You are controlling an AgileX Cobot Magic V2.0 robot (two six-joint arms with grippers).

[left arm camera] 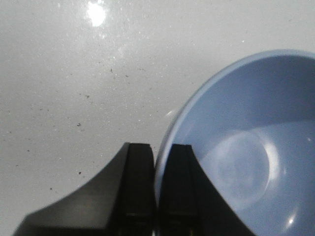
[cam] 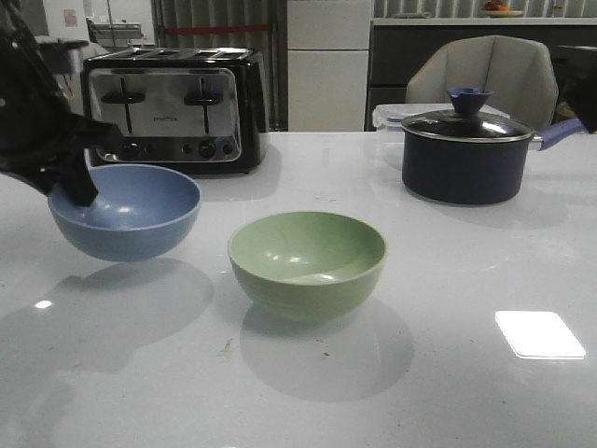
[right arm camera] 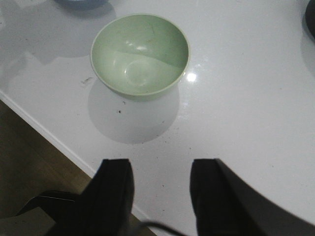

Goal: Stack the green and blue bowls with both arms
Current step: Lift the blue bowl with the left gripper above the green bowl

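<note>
Left gripper [left arm camera: 157, 184] clamped on blue bowl [cam: 126, 210] rim, bowl held above white table [cam: 466, 280] at nine o'clock of green bowl [cam: 308, 261], right gripper [right arm camera: 160, 191] spread open, holding nothing, green bowl resting mid-table

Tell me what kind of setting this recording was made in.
Probably a kitchen-style counter, perhaps staged in a lab or showroom. A chrome four-slot toaster and a dark lidded saucepan stand on the white glossy countertop, with two bowls in front and a chair behind.
</note>
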